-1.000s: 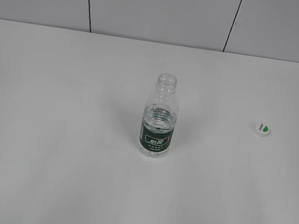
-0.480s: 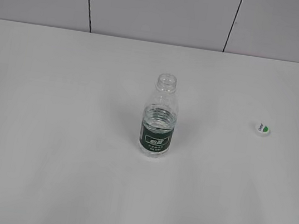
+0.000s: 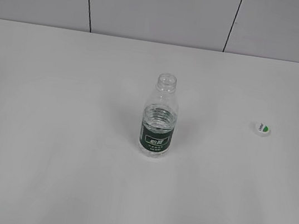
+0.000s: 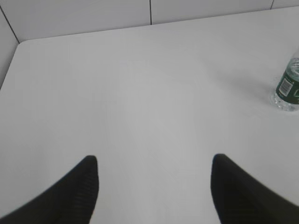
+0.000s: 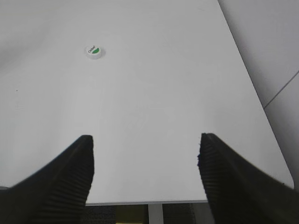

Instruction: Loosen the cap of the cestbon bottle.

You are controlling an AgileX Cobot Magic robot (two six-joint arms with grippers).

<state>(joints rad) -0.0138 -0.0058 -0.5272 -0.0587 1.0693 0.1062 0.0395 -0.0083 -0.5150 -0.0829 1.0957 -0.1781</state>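
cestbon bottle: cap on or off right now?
Off. The cestbon bottle stands upright with its threaded neck bare; the cap lies apart on the table, to the bottle's right.

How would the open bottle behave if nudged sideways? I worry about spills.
The cestbon bottle stands tall and narrow, so it would probably tip rather than slide. It looks roughly half full, so likely fairly light. With the cap lying apart on the table, tipping would probably spill water.
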